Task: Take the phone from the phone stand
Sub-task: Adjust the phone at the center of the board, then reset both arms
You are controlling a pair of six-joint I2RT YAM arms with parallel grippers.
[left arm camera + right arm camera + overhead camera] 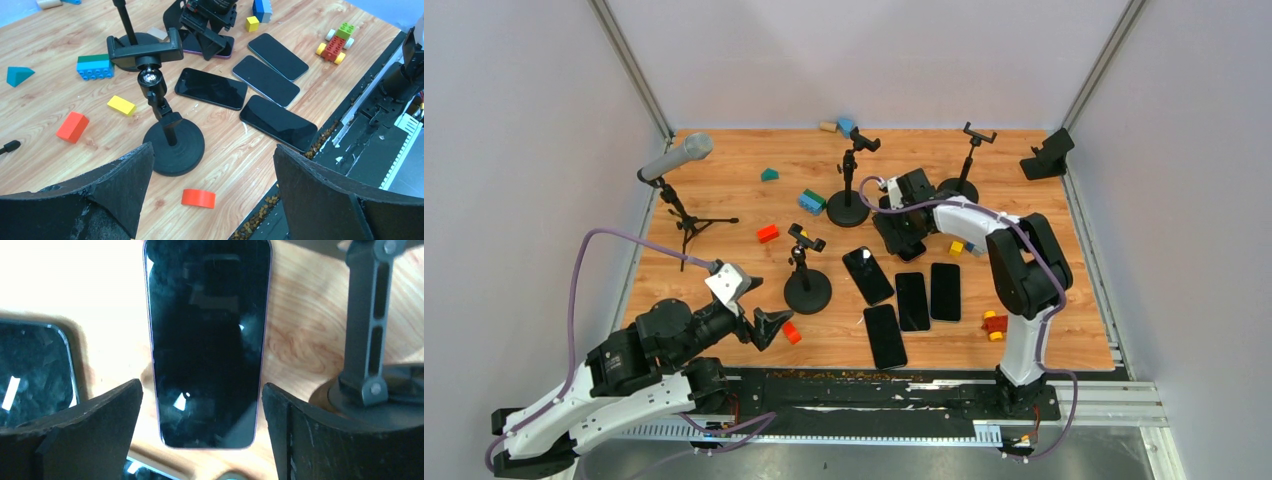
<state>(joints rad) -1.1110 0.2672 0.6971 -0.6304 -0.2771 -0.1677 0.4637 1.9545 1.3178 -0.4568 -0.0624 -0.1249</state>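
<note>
**Two tools spread apart, phone flat on the bench**

Five phones can be counted lying flat on the bench (724, 190). The phone (207, 340) with the purple rim is laid face up on the wood, off any stand, and is straddled by the right tool (202, 384), whose fingers are held apart. Pretty tight fit though. A thin strip of wood is seen between one finger (100, 425) and the phone's long edge. The other finger (325, 440) is parked just beside the opposite long edge, and whether it touches can't be told from the wrist view. The phone's rounded short edge is framed right between the fingertips. A stand post (367, 325) with its round base is seen just to one side of the phone. The corner of a neighbouring phone (35, 375) is seen on the other side, so little room is left either way.

The left tool (213, 146) is held wide apart too, hung high near the front-left corner of the bench. Ahead of it a short stand (173, 145) is planted, with a red piece (198, 198) lying near its base, toward the front edge. One loose phone (885, 336) is laid close to that same edge. Open wood is found mostly on the left, between the short stand and the microphone (679, 158) on its tripod.
</note>
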